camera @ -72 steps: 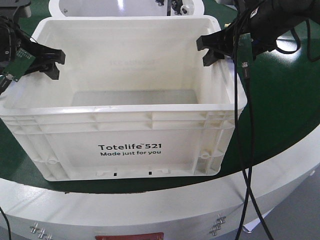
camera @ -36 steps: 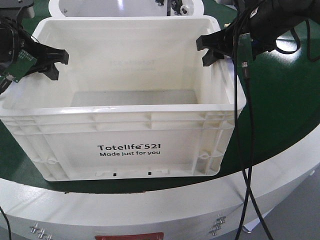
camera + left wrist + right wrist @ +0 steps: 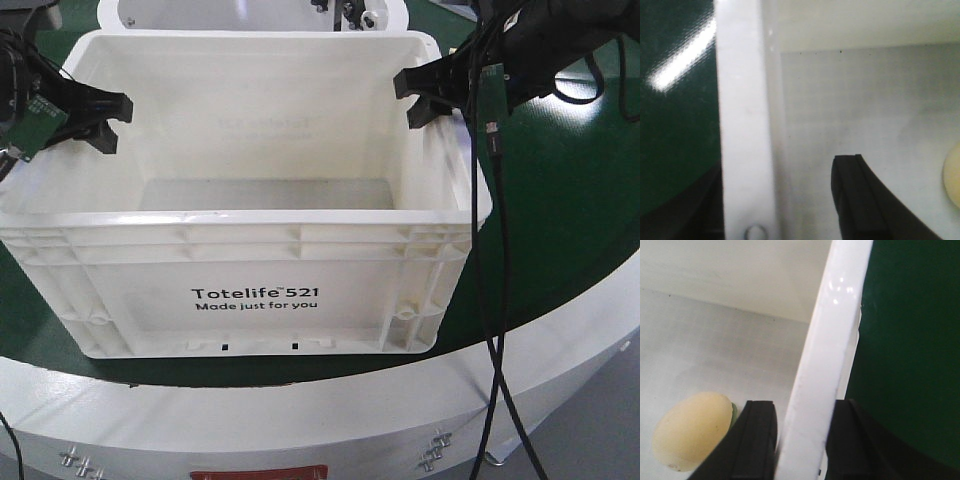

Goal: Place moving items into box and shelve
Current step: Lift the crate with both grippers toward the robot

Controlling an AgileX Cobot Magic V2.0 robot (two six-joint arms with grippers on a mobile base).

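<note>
The box [image 3: 250, 250], a large white crate printed "Totelife 521", stands on the green tabletop. My left gripper [image 3: 115, 127] straddles its left wall and is open. In the left wrist view the rim [image 3: 742, 125] runs between the fingers [image 3: 860, 200], with a clear gap on the inner side. My right gripper [image 3: 408, 102] is shut on the right rim [image 3: 827, 350], a finger [image 3: 757, 440] pressed to each side. One of the moving items, a pale cream lump [image 3: 690, 437], lies on the box floor by the right wall, and its edge shows in the left wrist view [image 3: 952, 175]. The front view hides the near part of the box floor.
Another white container [image 3: 250, 15] stands just behind the box. Green tabletop [image 3: 570, 200] extends to the right, and the table's white curved edge [image 3: 300, 410] runs in front. Black cables [image 3: 495, 300] hang from the right arm past the box's right corner.
The box has shifted slightly to the left and both grippers have moved a little with it. The jaws keep the same hold on the walls.
</note>
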